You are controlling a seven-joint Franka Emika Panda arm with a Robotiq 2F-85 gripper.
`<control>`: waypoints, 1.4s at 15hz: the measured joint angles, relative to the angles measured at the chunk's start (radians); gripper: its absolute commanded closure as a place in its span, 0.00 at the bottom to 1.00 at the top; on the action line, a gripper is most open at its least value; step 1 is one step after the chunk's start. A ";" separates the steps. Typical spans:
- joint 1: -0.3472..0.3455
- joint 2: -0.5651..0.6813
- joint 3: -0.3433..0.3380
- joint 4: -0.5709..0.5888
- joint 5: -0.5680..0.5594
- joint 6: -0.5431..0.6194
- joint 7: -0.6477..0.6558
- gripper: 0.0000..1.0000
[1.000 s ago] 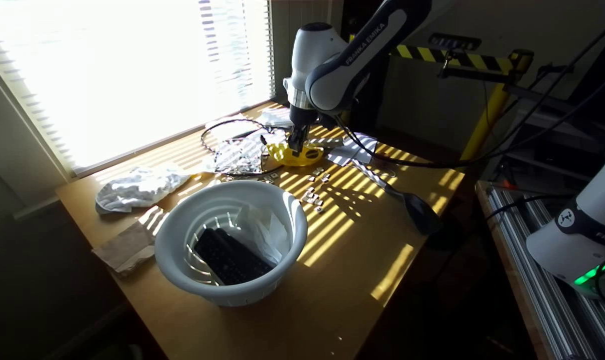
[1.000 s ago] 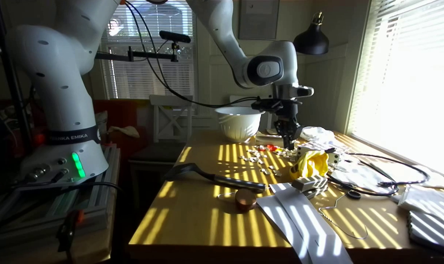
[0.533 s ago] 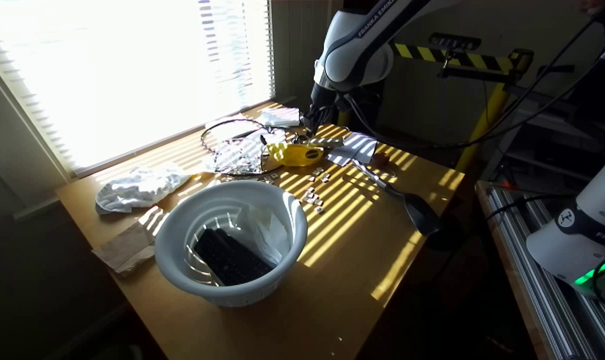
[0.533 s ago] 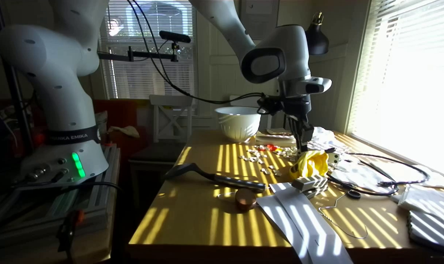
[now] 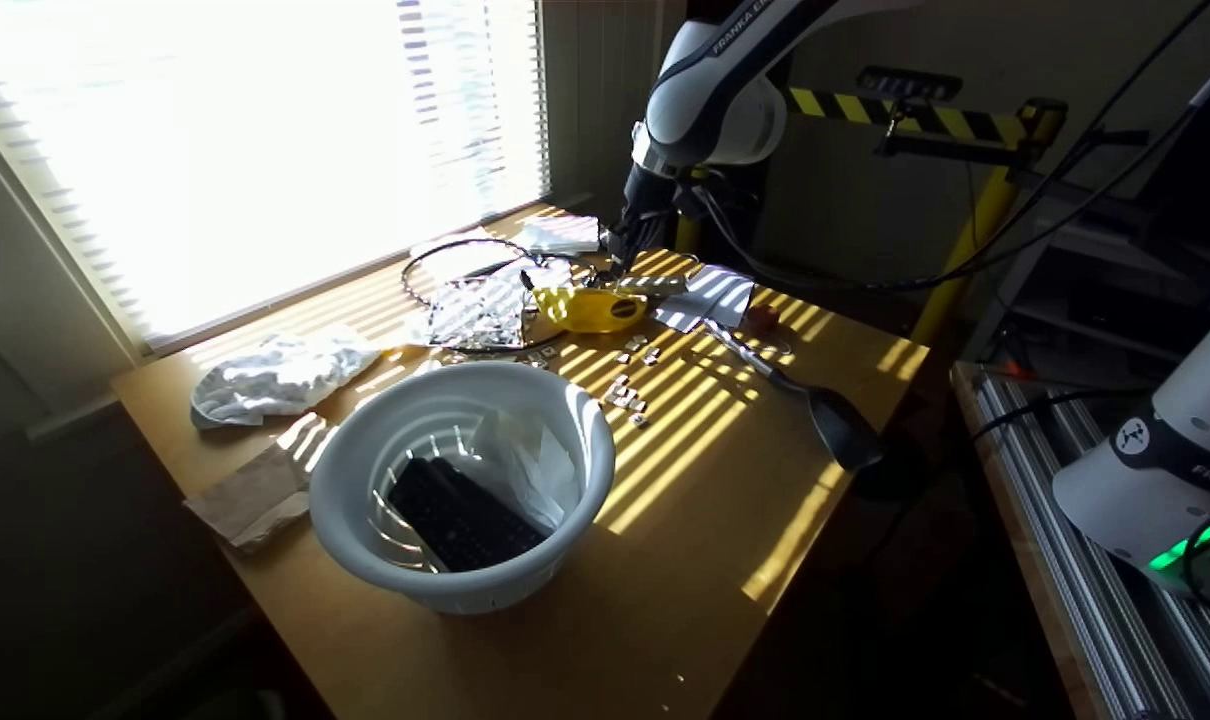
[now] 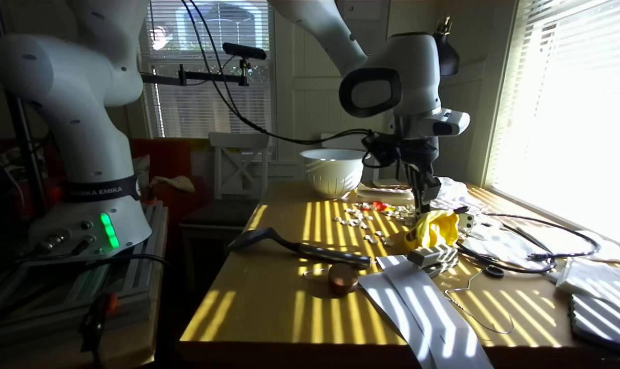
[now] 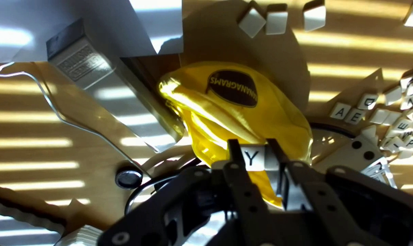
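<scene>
Wrist view — pouch behind Y tile, beside box.

In an exterior view, a blind-covered window is glowing at upper left, and sun stripes are crossing the wooden table. In an exterior view, a white chair is standing left of centre; a black lamp is showing at upper right.

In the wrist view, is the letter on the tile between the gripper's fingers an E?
No, the letter tile held in the gripper plainly shows a Y.
</scene>
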 measured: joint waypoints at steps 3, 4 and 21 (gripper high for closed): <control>0.021 0.032 -0.003 0.037 0.000 -0.041 0.025 0.95; 0.024 0.042 -0.007 0.057 0.000 -0.052 0.035 0.95; 0.013 0.125 -0.039 0.258 0.041 -0.191 0.073 0.95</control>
